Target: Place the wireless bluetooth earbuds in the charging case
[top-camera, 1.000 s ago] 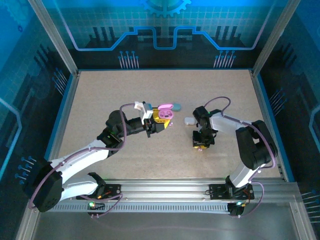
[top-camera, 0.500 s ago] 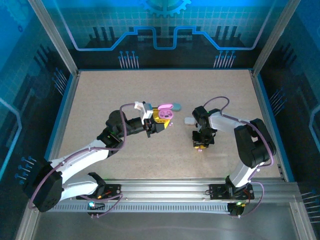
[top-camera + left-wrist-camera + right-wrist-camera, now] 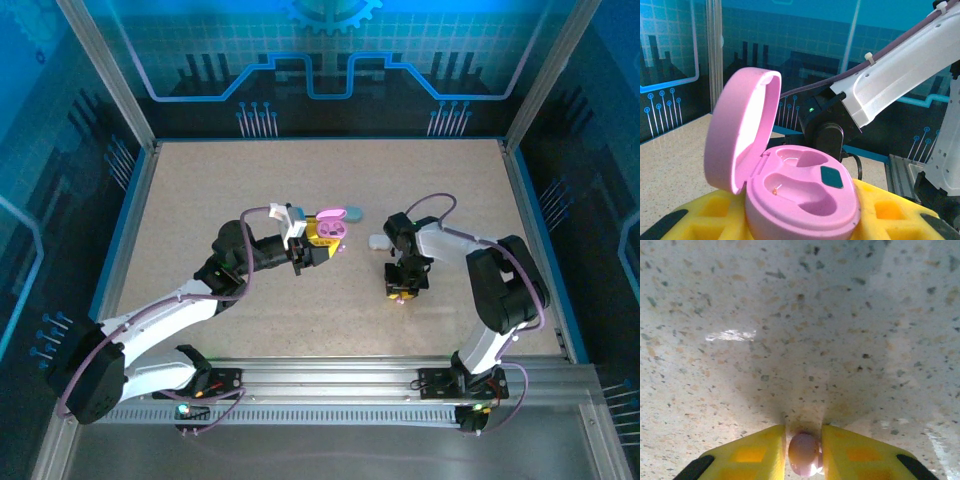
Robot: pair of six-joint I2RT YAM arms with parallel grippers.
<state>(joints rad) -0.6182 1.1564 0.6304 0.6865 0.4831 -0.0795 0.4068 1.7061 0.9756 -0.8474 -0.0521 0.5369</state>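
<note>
A pink charging case point(image 3: 800, 190) with its lid point(image 3: 740, 135) swung open sits between the yellow fingers of my left gripper point(image 3: 322, 238), which is shut on it. Both of its earbud wells look empty. In the top view the case point(image 3: 330, 226) shows pink near the table's middle. My right gripper point(image 3: 804, 455) points straight down at the table and is part open around a small purple-pink earbud point(image 3: 804, 454), lying between the yellow pads point(image 3: 755, 455) just above the speckled surface. From above, that gripper point(image 3: 402, 290) is right of the case.
A light blue case point(image 3: 354, 214) lies just behind the pink one. A white case point(image 3: 378, 241) rests left of the right arm's wrist. The right arm's white link point(image 3: 900, 65) crosses the left wrist view. The speckled table point(image 3: 200, 190) has blue side rails.
The right gripper has shifted slightly, staying low over the table. The left arm and the pink case have not moved.
</note>
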